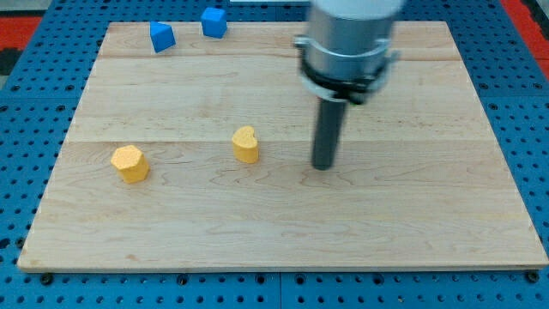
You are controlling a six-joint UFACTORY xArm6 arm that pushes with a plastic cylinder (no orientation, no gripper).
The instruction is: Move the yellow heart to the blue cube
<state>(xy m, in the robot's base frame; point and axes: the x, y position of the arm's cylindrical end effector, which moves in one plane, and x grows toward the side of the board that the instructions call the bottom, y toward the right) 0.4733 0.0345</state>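
Observation:
A yellow heart (245,143) sits near the middle of the wooden board (283,223). A blue cube (214,21) stands near the view's top edge, left of centre. My tip (322,165) rests on the board to the right of the yellow heart, a clear gap apart and slightly lower in the view. The rod rises from it into the grey arm body (350,39) at the view's top.
A second blue block (161,36), wedge-like in shape, lies just left of the blue cube. A yellow hexagon-like block (129,163) lies at the board's left. Blue pegboard surrounds the board on all sides.

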